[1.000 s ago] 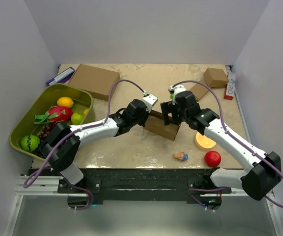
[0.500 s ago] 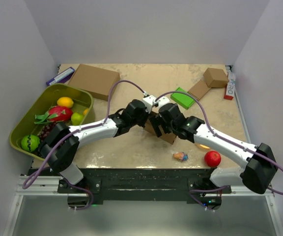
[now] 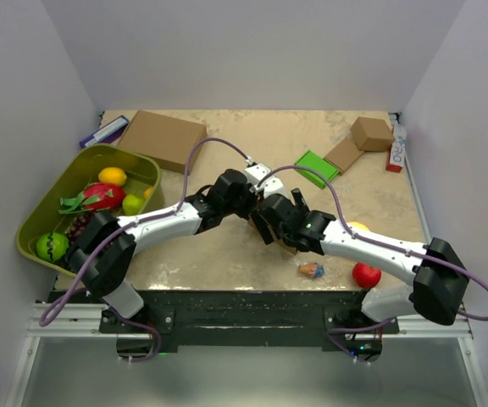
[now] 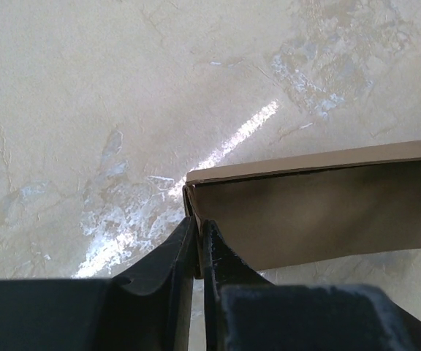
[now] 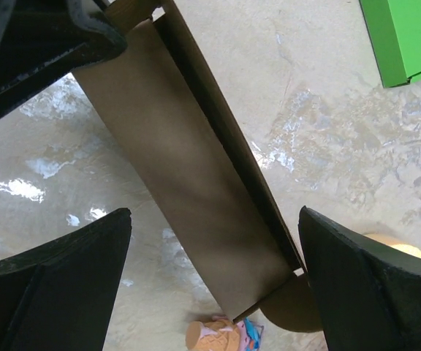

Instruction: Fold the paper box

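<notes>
The left gripper (image 4: 198, 232) is pinched shut on the thin corner edge of the paper box (image 4: 320, 201). The right gripper (image 5: 214, 219) hangs above the box with its jaws spread wide, one finger on each side of the long upright wall, gripping nothing.

The box sits partly folded on the table (image 4: 86, 88). The left pinch is narrow, so a sideways push from the right fingers could pull the corner free or buckle the wall off its crease. A small wrapped toy (image 5: 221, 335) lies just beside the box's end and could get caught under a flap.
</notes>
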